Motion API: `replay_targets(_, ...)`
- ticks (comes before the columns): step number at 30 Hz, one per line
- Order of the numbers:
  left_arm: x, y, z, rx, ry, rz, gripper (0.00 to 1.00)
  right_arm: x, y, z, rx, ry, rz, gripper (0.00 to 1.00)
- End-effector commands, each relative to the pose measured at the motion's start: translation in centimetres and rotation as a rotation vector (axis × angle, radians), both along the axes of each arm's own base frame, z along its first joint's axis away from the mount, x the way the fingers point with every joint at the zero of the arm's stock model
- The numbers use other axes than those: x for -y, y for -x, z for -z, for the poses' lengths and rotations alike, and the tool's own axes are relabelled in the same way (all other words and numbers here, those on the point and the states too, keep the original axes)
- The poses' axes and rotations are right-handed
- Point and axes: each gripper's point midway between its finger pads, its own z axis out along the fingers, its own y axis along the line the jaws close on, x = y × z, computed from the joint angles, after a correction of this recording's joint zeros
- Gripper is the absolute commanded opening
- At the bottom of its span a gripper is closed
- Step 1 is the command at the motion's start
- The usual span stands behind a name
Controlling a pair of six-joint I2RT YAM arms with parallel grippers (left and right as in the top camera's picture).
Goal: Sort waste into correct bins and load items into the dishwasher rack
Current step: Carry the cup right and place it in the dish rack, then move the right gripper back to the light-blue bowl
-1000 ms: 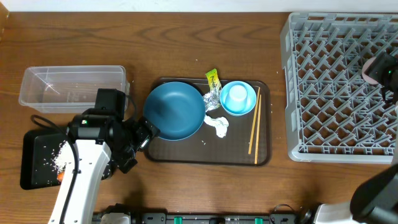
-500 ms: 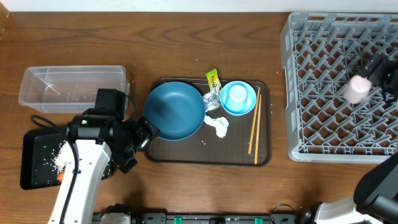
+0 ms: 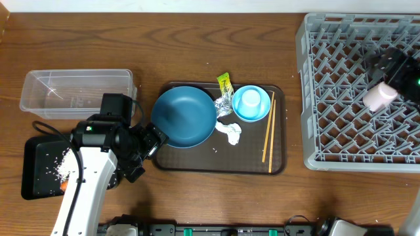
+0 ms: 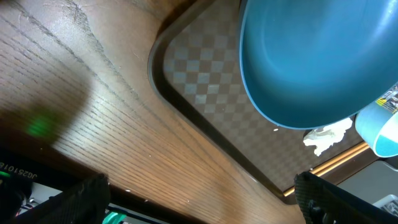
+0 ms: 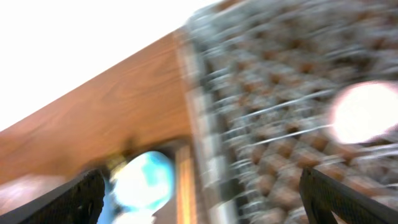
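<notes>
gap between tray (image 3: 249, 152) and rack (image 3: 307, 98)

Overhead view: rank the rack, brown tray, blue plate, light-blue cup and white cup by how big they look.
1. rack
2. brown tray
3. blue plate
4. light-blue cup
5. white cup. The white one sits up in the rack, possibly nearer the camera.

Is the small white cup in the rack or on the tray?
In the rack: the small white cup sits among the pegs of the grey dishwasher rack, well away from the brown tray.
</notes>
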Motion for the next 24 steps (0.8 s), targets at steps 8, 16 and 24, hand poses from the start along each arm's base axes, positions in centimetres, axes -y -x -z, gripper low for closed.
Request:
replay_targets(8, -0.2, 0.0, 0.0, -0.002, -0.013, -0.004, 0.98, -10.0, 4.9, 1.0, -0.139, -0.034, -0.284, 0.99)
replay_targets(16, -0.2, 0.0, 0.0, -0.002, -0.013, -0.004, 0.98, -11.4, 5.4, 1.6, -0.168, -0.016, -0.326, 0.99)
replay_targets(24, -0.2, 0.0, 0.0, -0.002, -0.013, -0.004, 0.98, -12.5, 6.6, 2.3, -0.209, 0.015, -0.384, 0.99)
